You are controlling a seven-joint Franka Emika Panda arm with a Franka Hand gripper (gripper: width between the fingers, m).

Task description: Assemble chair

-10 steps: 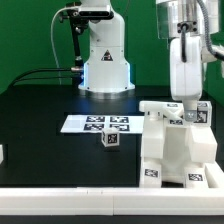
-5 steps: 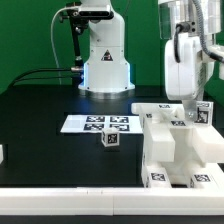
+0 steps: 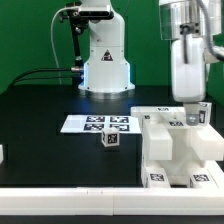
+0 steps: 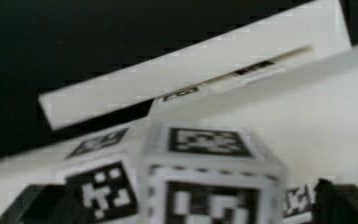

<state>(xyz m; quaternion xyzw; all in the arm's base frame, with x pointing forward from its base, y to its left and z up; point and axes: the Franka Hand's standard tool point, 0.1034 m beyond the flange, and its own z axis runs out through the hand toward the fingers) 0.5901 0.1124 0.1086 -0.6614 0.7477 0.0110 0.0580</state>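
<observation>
The chair is a blocky white assembly with small tags, standing at the exterior view's right near the table's front. My gripper hangs straight over its top rear part. In the wrist view a white tagged chair part fills the space between my dark fingers, which stand wide at either side of it. The gripper is open and astride that part. A small tagged white peg stands alone on the black table, left of the chair.
The marker board lies flat mid-table, behind the peg. The arm's white base stands at the back. A white piece shows at the left edge. A long white tagged strip lies beyond the fingers.
The fingers have spread wide and let go of the tagged part on top of the chair. The wrist has stayed in place.
</observation>
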